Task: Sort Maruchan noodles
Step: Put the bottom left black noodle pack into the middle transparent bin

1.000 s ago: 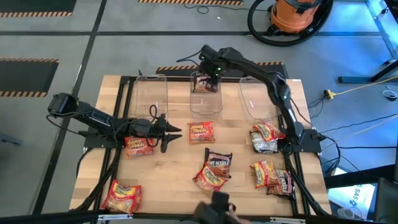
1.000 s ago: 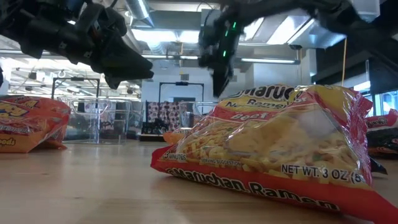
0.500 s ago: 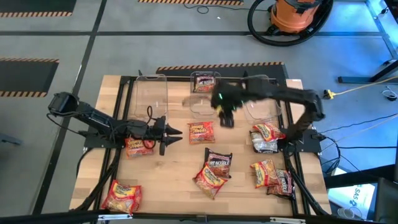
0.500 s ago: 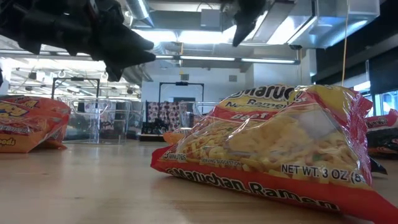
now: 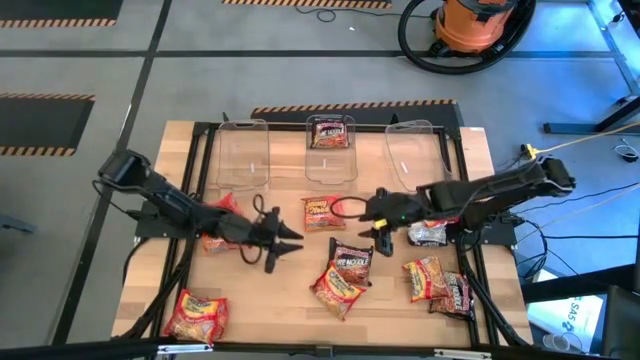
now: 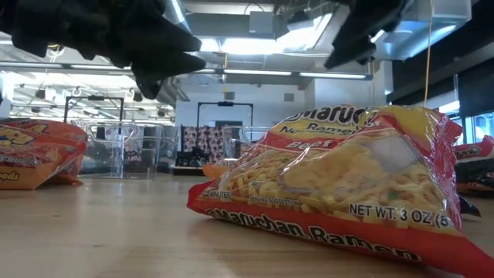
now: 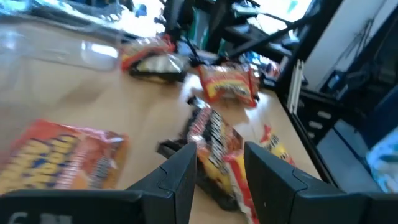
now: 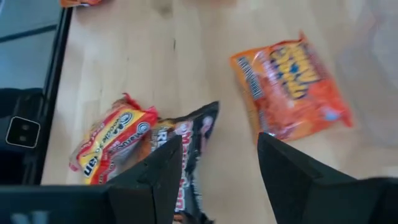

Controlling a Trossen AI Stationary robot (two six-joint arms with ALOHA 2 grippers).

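Back from the middle bin (image 5: 331, 160), where one dark packet (image 5: 330, 132) now lies, the right gripper (image 5: 379, 224) hangs empty, fingers parted, over the dark packet (image 5: 350, 262) mid-table. Left gripper (image 5: 283, 243) (also parted, holding nothing) hovers beside an orange packet (image 5: 320, 211). Other packets lie scattered around.

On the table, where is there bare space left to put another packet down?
The table is bare between the front-left packet and the middle pile. The left bin and right bin look empty; the middle bin holds one packet. The right side is crowded with packets.
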